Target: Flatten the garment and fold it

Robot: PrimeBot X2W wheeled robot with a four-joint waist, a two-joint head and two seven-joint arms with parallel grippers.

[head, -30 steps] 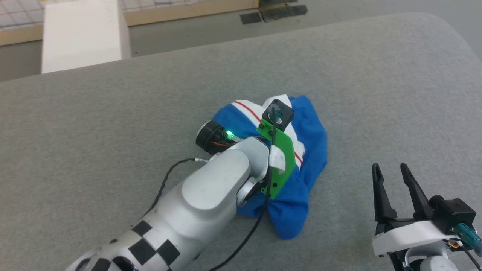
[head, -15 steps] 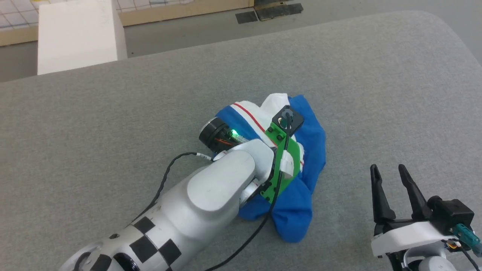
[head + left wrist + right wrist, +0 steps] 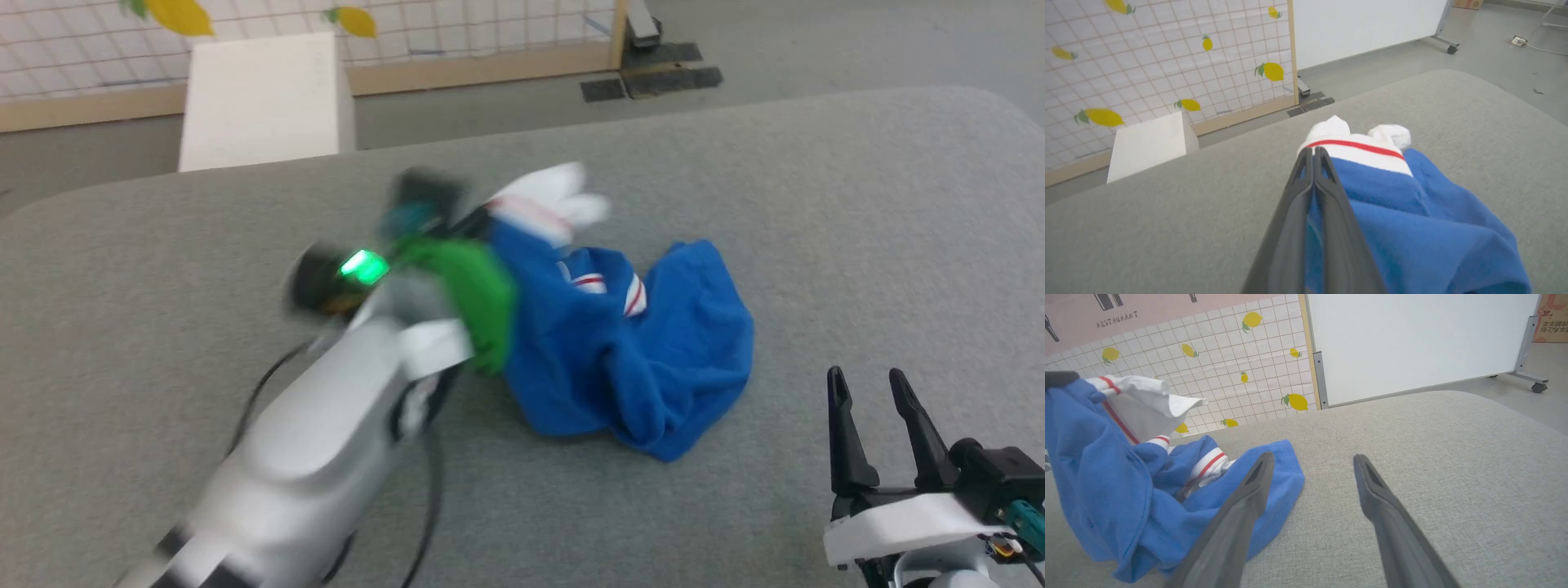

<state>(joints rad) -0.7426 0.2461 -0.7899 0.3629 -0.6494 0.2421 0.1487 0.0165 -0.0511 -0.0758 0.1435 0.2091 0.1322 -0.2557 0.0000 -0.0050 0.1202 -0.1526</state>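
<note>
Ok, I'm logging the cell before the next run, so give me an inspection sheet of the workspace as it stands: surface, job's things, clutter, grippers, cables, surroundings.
Surface: grey fabric-covered table with rounded corners.
Job's things: garment, blue with red-striped white trim, crumpled, not yet flattened; one white-trimmed end is raised, the rest lies on the table.
Clutter: nothing seen.
Grippers: left gripper shut on the garment at its white-trimmed edge; right gripper open, beside the garment, holding nothing.
Cables: black cable looping beside the left forearm; blurred.
Surroundings: white box, lemon-patterned panel and wheeled whiteboard beyond the table.
</note>
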